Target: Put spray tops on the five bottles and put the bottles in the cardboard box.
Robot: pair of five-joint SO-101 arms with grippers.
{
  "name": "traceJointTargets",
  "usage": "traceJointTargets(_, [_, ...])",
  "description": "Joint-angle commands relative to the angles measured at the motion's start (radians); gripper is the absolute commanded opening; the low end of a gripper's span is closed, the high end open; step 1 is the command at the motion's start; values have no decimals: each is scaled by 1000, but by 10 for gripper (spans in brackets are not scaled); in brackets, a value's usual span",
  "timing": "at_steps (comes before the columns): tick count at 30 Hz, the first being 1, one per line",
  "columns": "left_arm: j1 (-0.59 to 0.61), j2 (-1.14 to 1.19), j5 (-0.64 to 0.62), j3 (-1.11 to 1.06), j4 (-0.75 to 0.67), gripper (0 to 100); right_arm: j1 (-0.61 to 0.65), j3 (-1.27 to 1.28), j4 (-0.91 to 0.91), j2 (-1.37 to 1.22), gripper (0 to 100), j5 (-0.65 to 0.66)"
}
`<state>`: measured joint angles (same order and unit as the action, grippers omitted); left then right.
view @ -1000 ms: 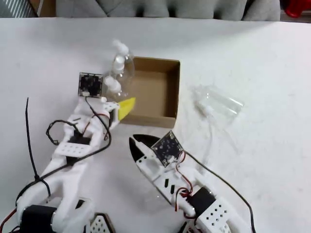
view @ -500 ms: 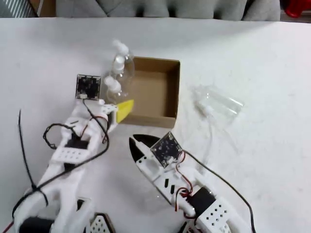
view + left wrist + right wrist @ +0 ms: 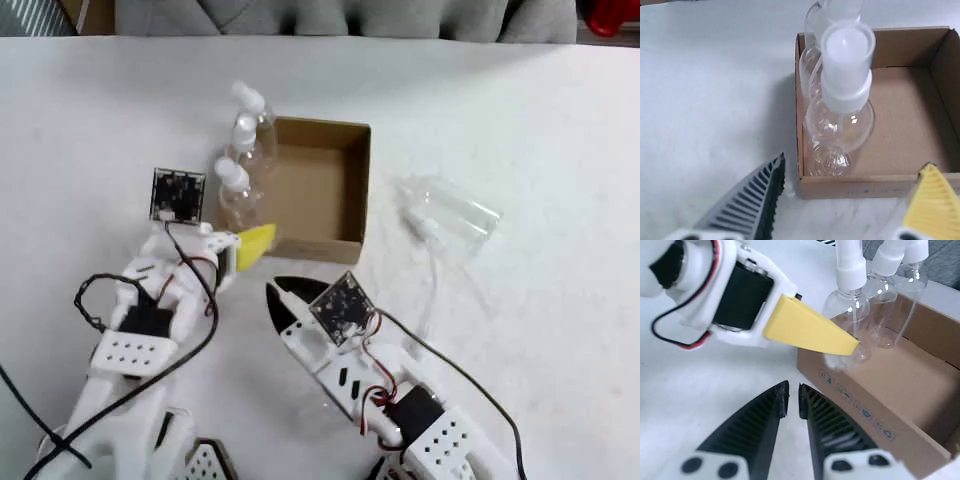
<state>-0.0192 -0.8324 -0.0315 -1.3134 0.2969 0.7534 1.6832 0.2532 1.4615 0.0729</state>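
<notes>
three bottles [image 3: 250, 150] stand in one cardboard box [image 3: 322, 190].

Three bottles [image 3: 240, 200] in cardboard box [image 3: 325, 195]

Bright, even light falls from above, and the white table [image 3: 520, 120] looks nearly washed out. A soft shadow lies just beside the box [image 3: 799, 125] wall. Small highlights glint on the bottles [image 3: 840, 117].

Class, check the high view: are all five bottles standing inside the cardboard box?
No, three bottles with spray tops stand along one wall of the cardboard box, while other clear bottles lie on the table beside it.
</notes>
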Motion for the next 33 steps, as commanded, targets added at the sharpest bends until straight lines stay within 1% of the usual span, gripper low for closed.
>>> traceJointTargets(1, [10, -97, 52, -9, 137, 381, -36, 11, 4, 12, 15, 11])
traceJointTargets(8, [74, -303, 64, -137, 239, 381, -45, 11, 4, 12, 15, 11])
traceJointTargets(13, [77, -478, 112, -175, 422, 381, -48, 11, 4, 12, 15, 11])
traceJointTargets(17, [77, -615, 120, -210, 552, 380, -50, 11, 4, 12, 15, 11])
traceJointTargets(23, [79, -835, 121, -310, 646, 380, -53, 11, 4, 12, 15, 12])
traceJointTargets(24, [79, -872, 121, -325, 669, 380, -62, 11, 4, 12, 15, 12])
traceJointTargets(27, [79, -981, 172, -358, 747, 380, -116, 6, -2, 13, 15, 14])
traceJointTargets(29, [79, -1009, 192, -365, 769, 373, -160, -5, -5, 13, 15, 11])
traceJointTargets(33, [94, -995, 219, -370, 767, 275, -308, -71, -1, 13, 15, 9])
